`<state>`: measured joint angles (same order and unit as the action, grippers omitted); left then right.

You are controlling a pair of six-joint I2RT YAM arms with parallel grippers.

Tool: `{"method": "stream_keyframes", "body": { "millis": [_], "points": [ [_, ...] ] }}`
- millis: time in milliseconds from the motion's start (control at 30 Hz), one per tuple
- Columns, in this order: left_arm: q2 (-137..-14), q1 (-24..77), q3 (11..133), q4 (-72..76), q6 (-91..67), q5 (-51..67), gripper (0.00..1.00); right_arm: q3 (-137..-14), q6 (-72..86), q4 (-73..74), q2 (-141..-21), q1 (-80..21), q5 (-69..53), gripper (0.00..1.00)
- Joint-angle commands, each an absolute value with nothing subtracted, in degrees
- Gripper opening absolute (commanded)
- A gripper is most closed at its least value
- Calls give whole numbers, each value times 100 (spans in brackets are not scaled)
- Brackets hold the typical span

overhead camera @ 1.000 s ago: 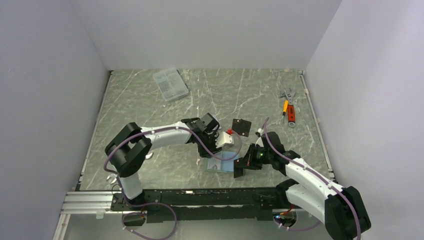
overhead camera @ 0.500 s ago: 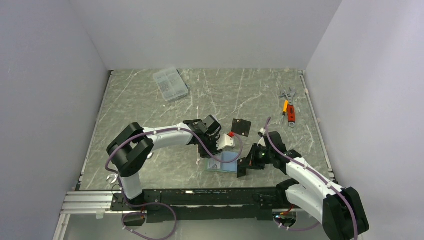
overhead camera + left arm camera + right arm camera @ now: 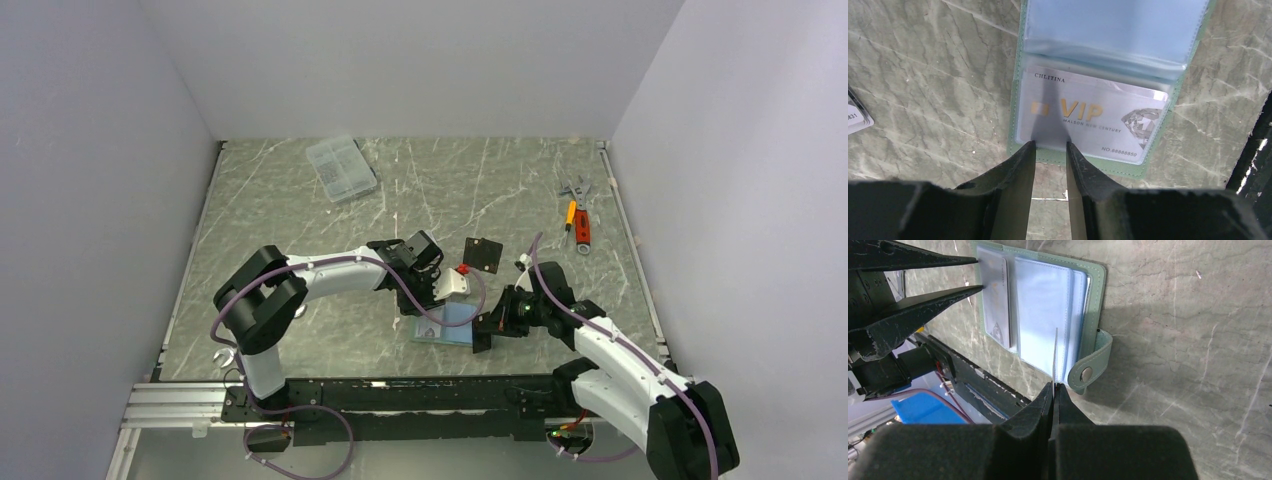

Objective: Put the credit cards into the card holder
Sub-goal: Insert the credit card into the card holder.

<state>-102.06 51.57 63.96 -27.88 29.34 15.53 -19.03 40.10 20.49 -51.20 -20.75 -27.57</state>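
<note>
Left fingers [image 3: 1015,170] apart, empty, by the grey-green folding card holder [image 3: 1113,30]; silver VIP card [image 3: 1088,117] pocketed. Your right fingers [image 3: 1033,407] clamp a thin edge-on sheet [image 3: 1054,355], maybe card two, not in.

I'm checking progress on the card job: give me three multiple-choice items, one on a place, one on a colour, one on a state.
1. Where is the VIP card? A in a drawer; B in a pocket of the card holder; C on a plate.
2. The card holder's cover is: A red; B black; C grey-green.
3. The right pincer is: A shut on a thin sheet; B wide open; C holding a cup.
Answers: B, it sits behind the clear pocket; C, the stitched border shows it; A, its jaws pinch the thin sheet, seen edge-on.
</note>
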Motion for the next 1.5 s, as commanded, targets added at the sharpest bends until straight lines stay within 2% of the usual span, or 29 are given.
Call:
{"method": "stream_keyframes", "body": {
  "millis": [0, 1000, 1467],
  "points": [
    [-10184, 5184, 6476, -2766, 3072, 1368, 34, -1978, 3997, 1865, -5138, -2054, -2900, 0],
    [-9944, 5197, 6418, -2742, 3125, 1257, 34, -1890, 3908, 1867, -5518, -2061, -2659, 0],
    [-9928, 5221, 6426, -2751, 3140, 1262, 33, -1768, 4040, 1421, -5756, -2166, -2859, 0]
  ]
}}
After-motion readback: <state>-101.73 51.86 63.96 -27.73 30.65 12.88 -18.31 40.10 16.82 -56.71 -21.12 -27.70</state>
